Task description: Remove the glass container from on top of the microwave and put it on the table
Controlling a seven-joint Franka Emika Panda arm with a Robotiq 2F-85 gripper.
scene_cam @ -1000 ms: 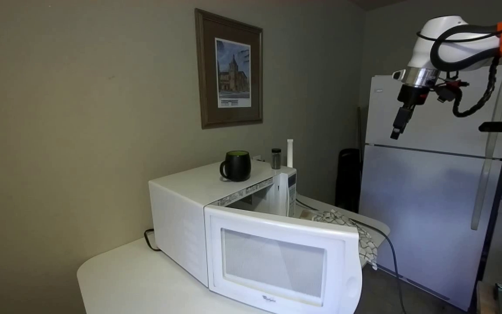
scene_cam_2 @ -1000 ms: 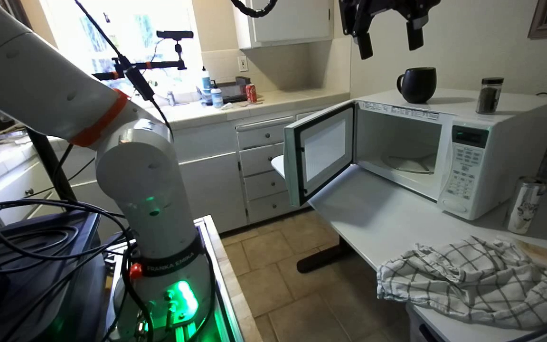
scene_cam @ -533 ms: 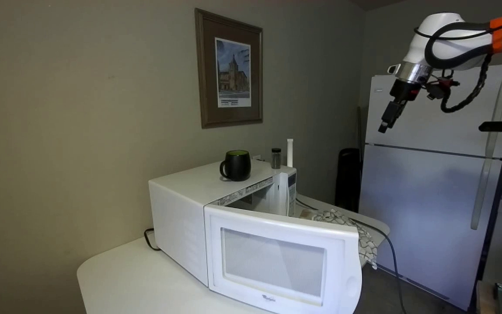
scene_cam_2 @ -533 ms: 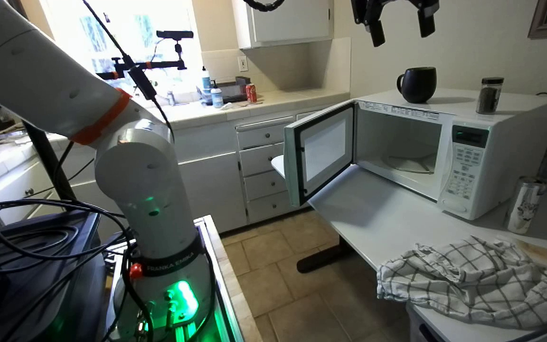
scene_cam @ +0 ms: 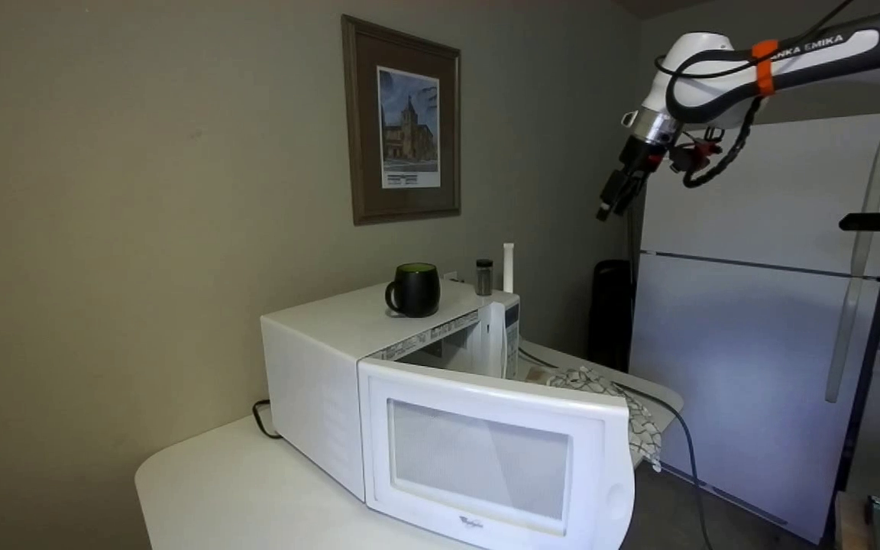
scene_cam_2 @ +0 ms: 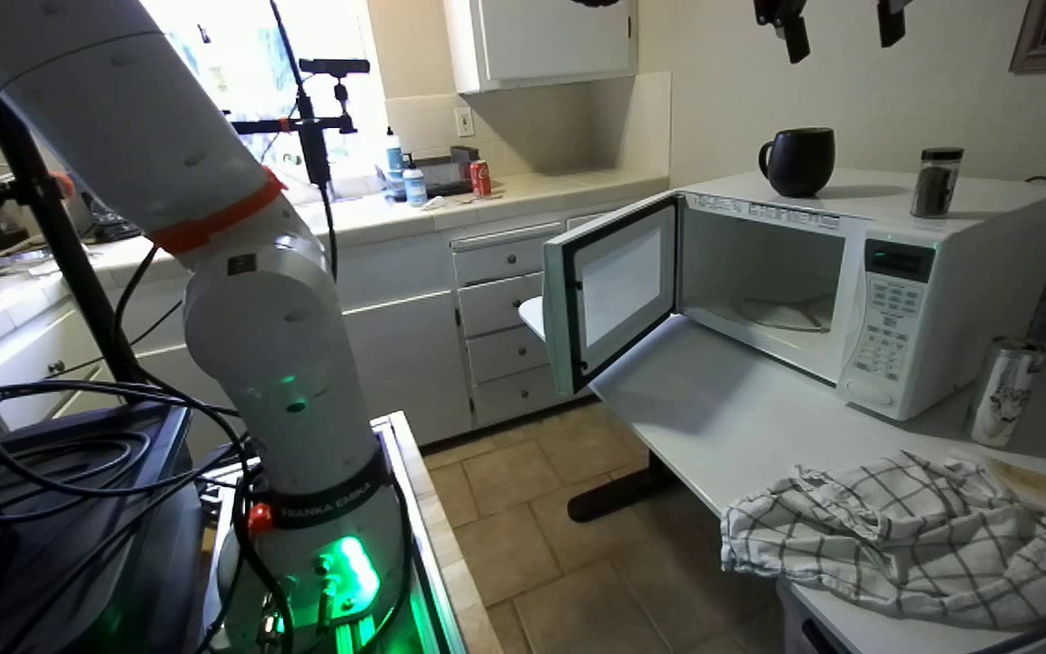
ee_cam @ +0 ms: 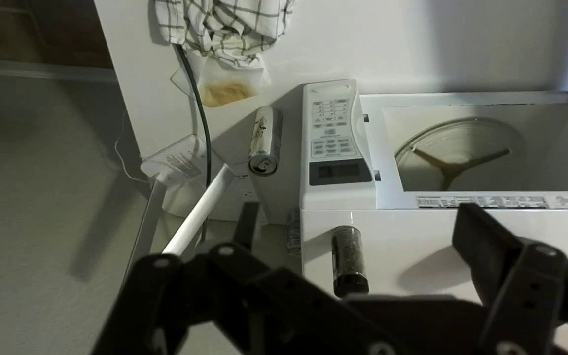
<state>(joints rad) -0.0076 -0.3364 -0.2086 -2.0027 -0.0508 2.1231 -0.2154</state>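
Note:
The glass container is a small clear jar with dark contents and a black lid. It stands upright on top of the microwave, near its front corner on the control-panel side, in both exterior views (scene_cam: 483, 280) (scene_cam_2: 934, 186) and the wrist view (ee_cam: 348, 254). The white microwave (scene_cam: 314, 409) (scene_cam_2: 986, 241) (ee_cam: 336, 195) has its door wide open. It rests on the white table (scene_cam: 234, 489) (scene_cam_2: 741, 413) (ee_cam: 363, 44). My gripper (scene_cam: 610, 211) (scene_cam_2: 844, 36) (ee_cam: 360, 214) is open and empty, high above the microwave. In the wrist view the jar shows between the spread fingers, well below them.
A black mug (scene_cam: 415, 292) (scene_cam_2: 800, 163) stands near the jar on the microwave. A can (scene_cam_2: 1004, 391) (ee_cam: 266, 140) stands beside the microwave. A checked cloth (scene_cam_2: 904, 536) lies on the table. A white upright rod (scene_cam: 508, 267) (ee_cam: 200, 212) rises behind the jar.
My arm and open gripper have moved toward the microwave, leftward in an exterior view. In an exterior view the gripper has shifted right and up. The jar, mug and microwave have not moved.

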